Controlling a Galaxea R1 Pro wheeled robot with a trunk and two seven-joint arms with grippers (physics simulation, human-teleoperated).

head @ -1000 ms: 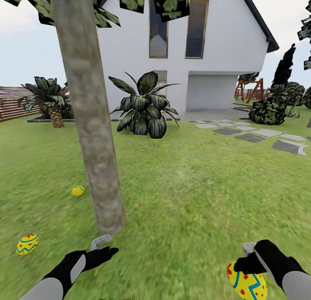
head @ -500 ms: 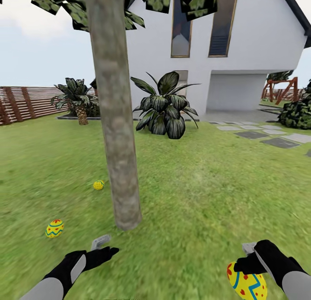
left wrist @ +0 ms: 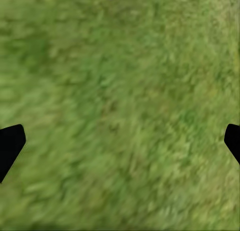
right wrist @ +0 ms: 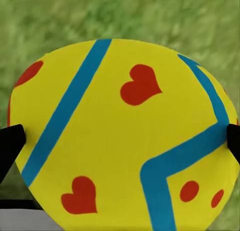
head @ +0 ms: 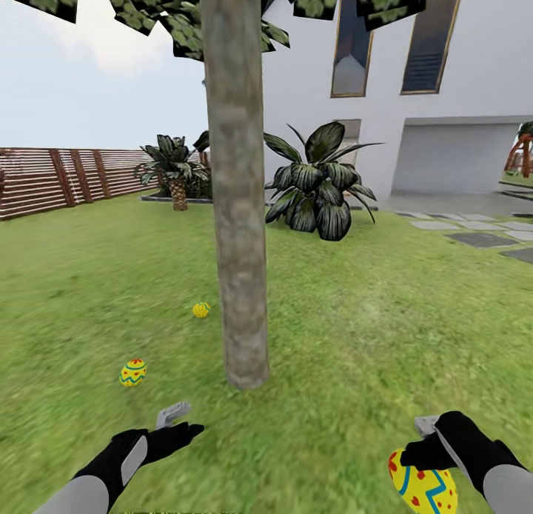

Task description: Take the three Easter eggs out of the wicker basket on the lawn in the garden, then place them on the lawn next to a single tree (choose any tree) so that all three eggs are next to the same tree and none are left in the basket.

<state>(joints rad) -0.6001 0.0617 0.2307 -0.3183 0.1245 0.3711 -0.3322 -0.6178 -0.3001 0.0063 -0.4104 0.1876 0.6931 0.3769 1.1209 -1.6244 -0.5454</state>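
Note:
A thick grey-brown tree [head: 238,203] rises from the lawn [head: 355,329] in the middle of the head view. Two yellow painted Easter eggs lie on the grass left of its base: one [head: 133,372] nearer me, one [head: 201,309] farther back beside the trunk. My right gripper [head: 423,455] at the lower right is shut on a third Easter egg [head: 422,486], which looms large in the right wrist view [right wrist: 125,136]. My left gripper [head: 180,419] hangs open at the lower left with only grass [left wrist: 120,116] between its fingers. The wicker basket is out of view.
A dark broad-leaved plant [head: 318,184] stands behind the tree, a small palm [head: 175,166] farther left. A brown slat fence [head: 66,177] bounds the left side. The white house [head: 414,92] and grey stepping stones [head: 481,238] lie to the right.
The camera has turned left: tree, eggs and house have shifted right in the picture and more fence shows. Both grippers keep their places, the right still holding its egg.

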